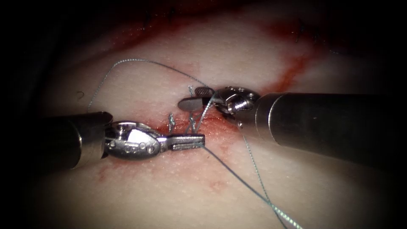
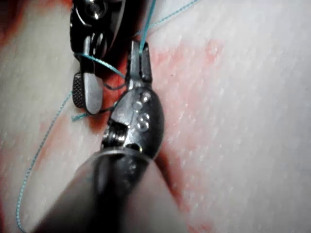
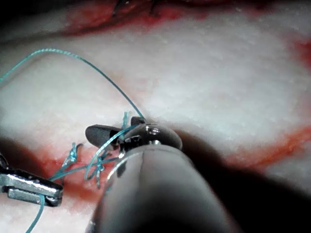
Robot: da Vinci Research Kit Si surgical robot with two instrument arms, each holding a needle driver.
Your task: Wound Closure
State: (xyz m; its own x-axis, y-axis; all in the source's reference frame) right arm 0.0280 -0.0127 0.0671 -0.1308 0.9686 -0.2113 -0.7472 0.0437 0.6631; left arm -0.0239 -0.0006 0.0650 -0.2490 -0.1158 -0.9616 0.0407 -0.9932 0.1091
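The left tool's fingers [image 1: 193, 141] are clamped on the thread [image 1: 237, 178] at the cut [image 1: 212, 125]; the right tool's fingers [image 1: 196, 98] stand apart, thread looped around them. Short knotted ends [image 1: 171, 122] stand on the tissue [image 1: 169, 186], so some stitches look done. I cannot make out the needle.

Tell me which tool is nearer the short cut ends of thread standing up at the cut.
Left. The left tool, shut on the thread, lies just below the cut ends. The right tool, jaws open, sits up and to their right.
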